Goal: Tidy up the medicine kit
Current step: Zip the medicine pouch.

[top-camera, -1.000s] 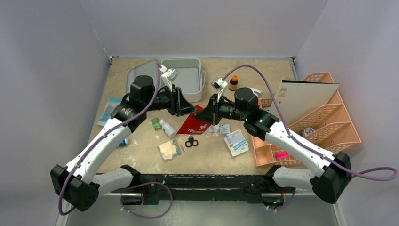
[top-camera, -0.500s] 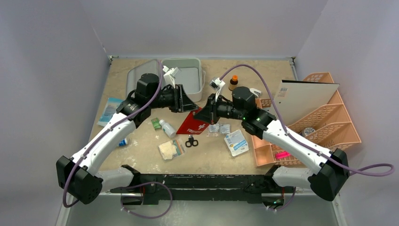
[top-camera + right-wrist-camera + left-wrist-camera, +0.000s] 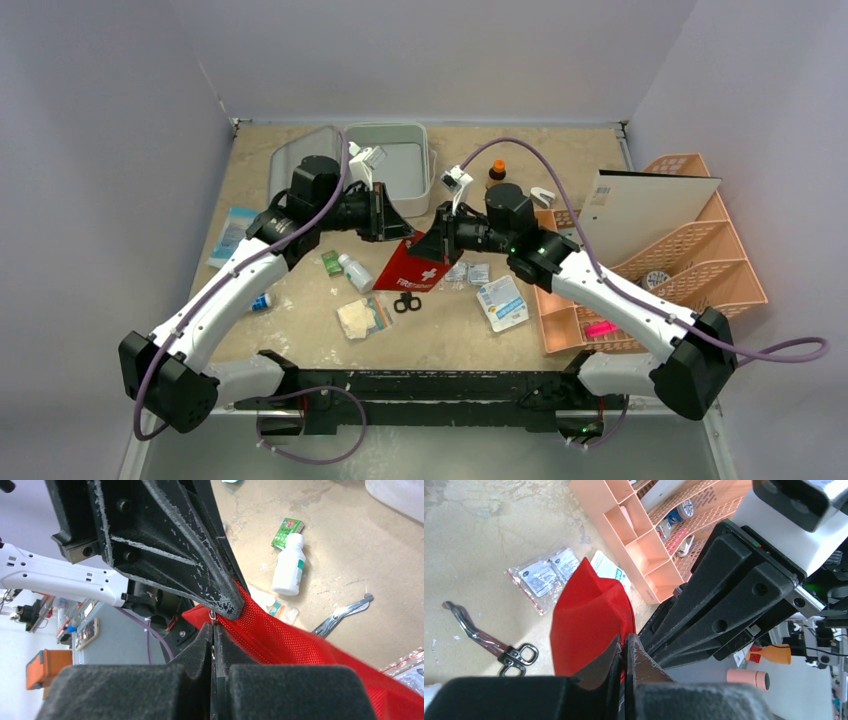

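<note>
medicine kit lid open; left gripper, right gripper both pinch red pouch

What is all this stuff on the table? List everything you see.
medicine kit: one, light grey, open, far edge
red pouch: one, red, held up over mid-table
scissors: one, dark, just near of the pouch
white bottle: one, white, left of the pouch
small box: one, green, beside the white bottle
gauze packet: one, beige, near-left of the scissors
sachets: two, clear-wrapped, right of the pouch
organizer: one, peach, right edge
flat packets: two, white-blue, one far left, the other beside the organizer
brown bottle: one, orange cap, far side, right of the kit
left tool: one, black, shut on the pouch
right tool: one, black, shut on the pouch
</note>
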Robot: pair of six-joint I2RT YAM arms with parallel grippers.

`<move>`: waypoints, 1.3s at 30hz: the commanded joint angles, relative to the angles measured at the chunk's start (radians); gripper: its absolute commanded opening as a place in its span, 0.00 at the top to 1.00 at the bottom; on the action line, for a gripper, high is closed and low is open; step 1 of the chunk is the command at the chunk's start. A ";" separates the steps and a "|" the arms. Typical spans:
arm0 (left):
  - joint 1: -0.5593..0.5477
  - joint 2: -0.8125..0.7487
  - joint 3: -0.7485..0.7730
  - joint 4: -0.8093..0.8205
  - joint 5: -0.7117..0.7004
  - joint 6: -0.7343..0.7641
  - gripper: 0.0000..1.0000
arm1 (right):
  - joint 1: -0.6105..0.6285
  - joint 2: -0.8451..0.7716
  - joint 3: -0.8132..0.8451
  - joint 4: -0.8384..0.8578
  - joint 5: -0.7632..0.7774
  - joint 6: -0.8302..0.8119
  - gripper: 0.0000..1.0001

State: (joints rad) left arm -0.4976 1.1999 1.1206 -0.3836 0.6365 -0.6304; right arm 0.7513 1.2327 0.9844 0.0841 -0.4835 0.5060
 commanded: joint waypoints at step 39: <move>0.011 -0.026 0.082 -0.134 0.015 0.373 0.52 | -0.119 0.038 -0.074 0.260 -0.064 0.414 1.00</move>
State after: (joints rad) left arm -0.4854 1.1149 1.1595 -0.5034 0.6357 -0.3286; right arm 0.6327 1.2934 0.8749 0.2890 -0.5625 0.9161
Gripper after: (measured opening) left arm 0.459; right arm 0.005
